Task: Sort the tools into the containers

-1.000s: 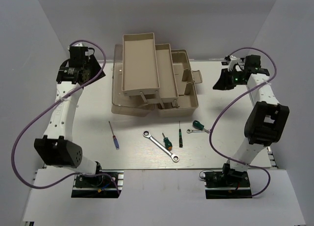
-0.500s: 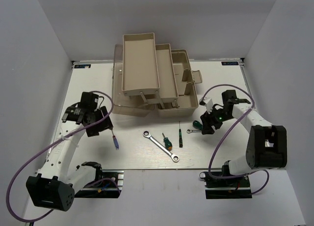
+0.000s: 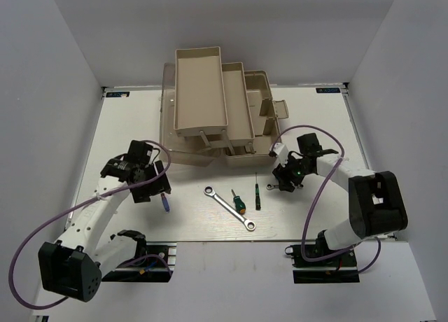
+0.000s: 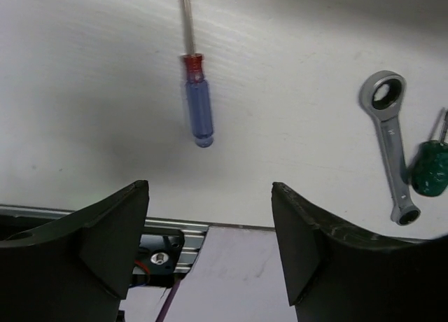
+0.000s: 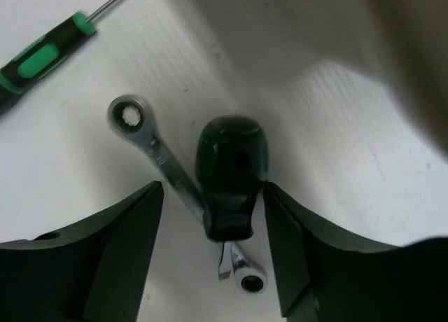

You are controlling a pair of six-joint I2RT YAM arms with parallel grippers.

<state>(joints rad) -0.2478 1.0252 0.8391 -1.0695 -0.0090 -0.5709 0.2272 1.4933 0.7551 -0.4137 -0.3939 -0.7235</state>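
My left gripper (image 3: 152, 189) (image 4: 210, 187) hangs open just short of the thin blue-and-red screwdriver (image 4: 198, 112) (image 3: 165, 204), which lies flat on the table; nothing is between its fingers. My right gripper (image 3: 283, 180) (image 5: 211, 189) is down at the table with its open jaws on either side of a stubby dark green screwdriver handle (image 5: 231, 168). That handle lies across the short silver wrench (image 5: 149, 142). The long wrench (image 3: 229, 208) (image 4: 392, 143), a green-handled screwdriver (image 3: 239, 204) and a thin green-and-black screwdriver (image 3: 257, 194) (image 5: 42, 59) lie mid-table.
The beige fold-out toolbox (image 3: 262, 136) stands at the back centre, its upper trays (image 3: 199, 91) swung out to the left and its translucent lid (image 3: 175, 150) lying open. The table's near edge and metal rail (image 4: 168, 231) run just below my left fingers.
Both arms came down from the back corners toward the table's front. The left gripper reached the blue screwdriver and opened wider; the right gripper opened and settled around the stubby green screwdriver.
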